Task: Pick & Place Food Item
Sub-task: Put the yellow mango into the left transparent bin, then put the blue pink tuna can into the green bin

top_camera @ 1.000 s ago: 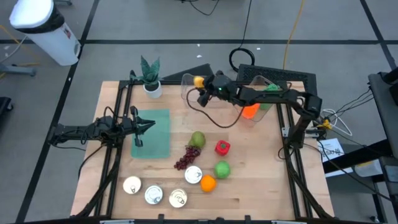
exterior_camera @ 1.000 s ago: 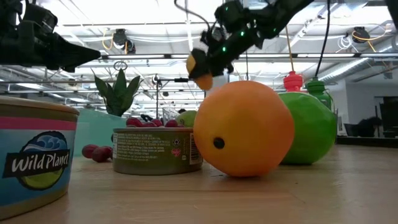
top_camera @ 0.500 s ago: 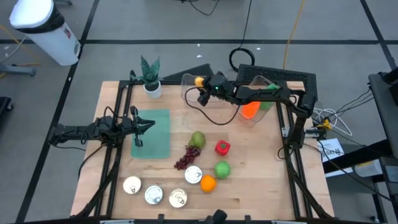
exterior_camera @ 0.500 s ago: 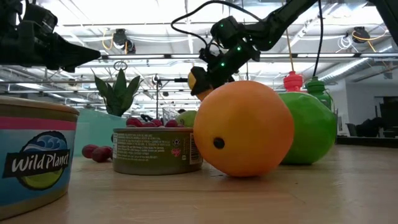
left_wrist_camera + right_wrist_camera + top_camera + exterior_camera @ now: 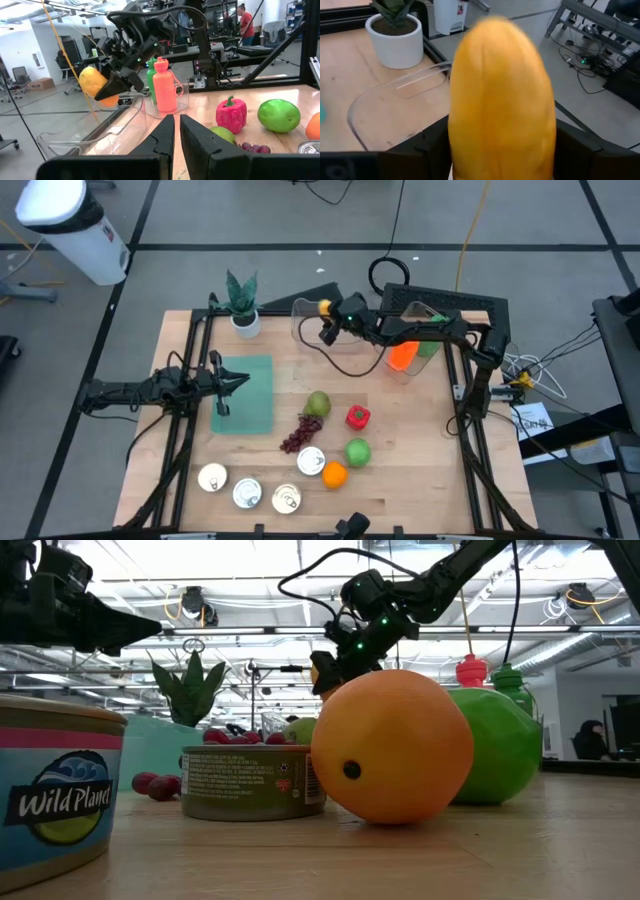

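high view: right gripper (image 5: 328, 322) sits upper centre of frame, holding the yellow fruit (image 5: 322, 307) at its tip, right over the clear tray (image 5: 300, 330) beside the white potted plant (image 5: 241, 306). key relation: fruit is directly ahead of the fingers, between them, tray wall just below it, so the drop goes straight down. right wrist view: fruit (image 5: 502, 100) fills the frame, long axis upright in frame, dark fingers (image 5: 422, 145) flank both sides; jaws look to be loosening but the fruit is not clear of them yet. left gripper (image 5: 228, 384) waits mid-left over the green mat (image 5: 252, 395), fingers clenched on nothing, well apart from the tray, so the right arm is nearer by far. vs the earlier frame: right gripper has slid a bit toward upper right, fruit now further in over the tray; low view shows fruit (image 5: 322, 675) lower, partly hidden behind the orange (image 5: 392, 745). rest of the food at centre bottom is unmoved.
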`<action>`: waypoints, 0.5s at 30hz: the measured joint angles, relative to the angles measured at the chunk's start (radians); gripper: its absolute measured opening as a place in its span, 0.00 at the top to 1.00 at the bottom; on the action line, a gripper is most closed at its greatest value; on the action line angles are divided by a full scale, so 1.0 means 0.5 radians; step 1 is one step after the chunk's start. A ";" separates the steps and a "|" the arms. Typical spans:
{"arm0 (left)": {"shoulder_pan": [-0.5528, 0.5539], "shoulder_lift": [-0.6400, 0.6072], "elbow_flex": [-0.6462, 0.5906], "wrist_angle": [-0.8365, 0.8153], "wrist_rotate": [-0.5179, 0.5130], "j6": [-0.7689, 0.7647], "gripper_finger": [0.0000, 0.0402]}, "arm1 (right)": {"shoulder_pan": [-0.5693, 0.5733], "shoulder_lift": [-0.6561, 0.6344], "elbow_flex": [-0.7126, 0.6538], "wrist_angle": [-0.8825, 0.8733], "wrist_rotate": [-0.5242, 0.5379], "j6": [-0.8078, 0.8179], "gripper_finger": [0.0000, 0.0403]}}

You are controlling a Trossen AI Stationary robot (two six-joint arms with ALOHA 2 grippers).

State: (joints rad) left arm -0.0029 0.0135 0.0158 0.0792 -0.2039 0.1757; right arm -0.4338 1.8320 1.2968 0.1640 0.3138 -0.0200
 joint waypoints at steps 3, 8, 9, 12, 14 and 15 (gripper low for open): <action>0.000 0.000 0.000 0.000 0.000 0.000 0.90 | 0.000 0.000 0.000 -0.009 -0.001 0.000 0.35; 0.001 0.001 0.000 0.000 0.000 0.000 0.90 | 0.001 -0.001 0.000 -0.038 -0.003 -0.005 0.33; 0.000 0.001 0.000 0.001 0.000 0.000 0.90 | 0.001 0.000 -0.001 -0.043 -0.003 -0.005 0.33; 0.001 0.001 0.000 0.001 0.000 -0.001 0.90 | 0.001 -0.001 -0.001 -0.050 -0.004 -0.007 0.33; 0.000 0.001 0.000 0.001 0.000 -0.001 0.90 | 0.001 -0.001 -0.001 -0.064 -0.004 -0.027 0.33; 0.001 0.000 0.000 0.000 0.000 0.000 0.90 | 0.001 -0.001 -0.001 -0.070 -0.003 -0.039 0.33</action>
State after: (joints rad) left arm -0.0026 0.0135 0.0158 0.0792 -0.2039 0.1757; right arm -0.4332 1.8317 1.2964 0.1290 0.3122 -0.0397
